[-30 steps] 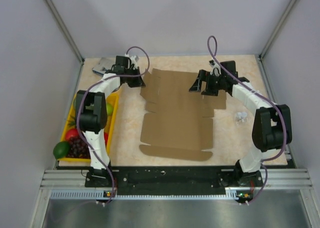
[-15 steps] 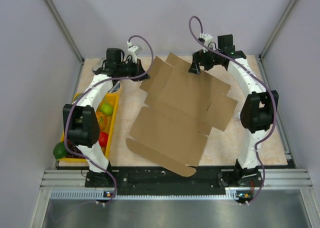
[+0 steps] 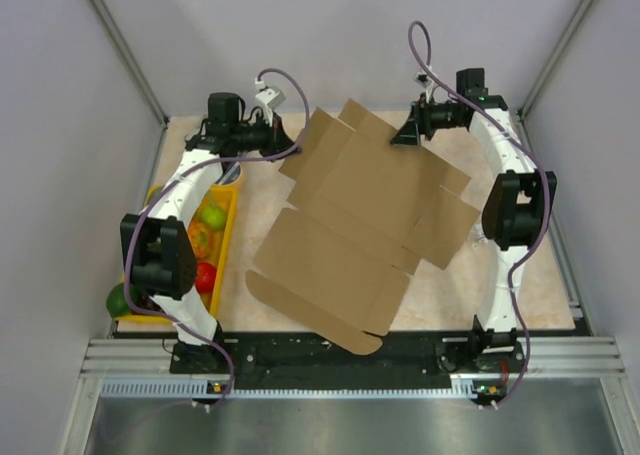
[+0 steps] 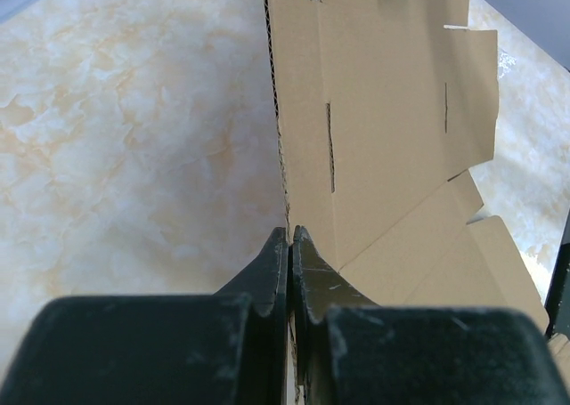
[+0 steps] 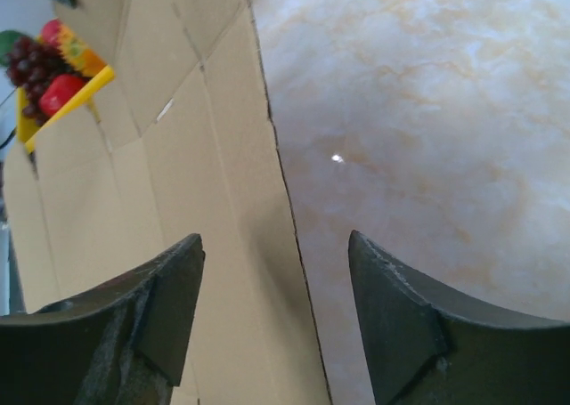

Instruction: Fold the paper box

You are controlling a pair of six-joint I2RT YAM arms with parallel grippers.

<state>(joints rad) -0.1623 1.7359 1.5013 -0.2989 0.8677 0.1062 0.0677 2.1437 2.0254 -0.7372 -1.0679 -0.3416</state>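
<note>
The paper box (image 3: 350, 225) is a flat brown die-cut cardboard sheet with flaps and slits, turned at an angle across the table. My left gripper (image 3: 290, 140) is shut on its far-left edge; in the left wrist view the corrugated edge runs straight into the closed fingers (image 4: 290, 236) and the sheet (image 4: 392, 111) spreads to the right. My right gripper (image 3: 405, 135) is at the middle of the sheet's far edge. In the right wrist view it (image 5: 272, 237) stands open, straddling the cardboard's (image 5: 178, 174) edge, with neither finger touching it.
A yellow tray (image 3: 232, 207) of fruit lies along the left side, behind the left arm, and also shows as a yellow tray corner (image 5: 67, 98) past the sheet. Grey enclosure walls (image 3: 100, 95) close in the table. Bare marbled tabletop (image 5: 427, 111) lies to the right of the sheet's edge.
The sheet lay flat and square; it has since been lifted at its far-left edge and swung round. The right gripper has left the sheet's far right part for the middle of its far edge, and its jaws have narrowed a little.
</note>
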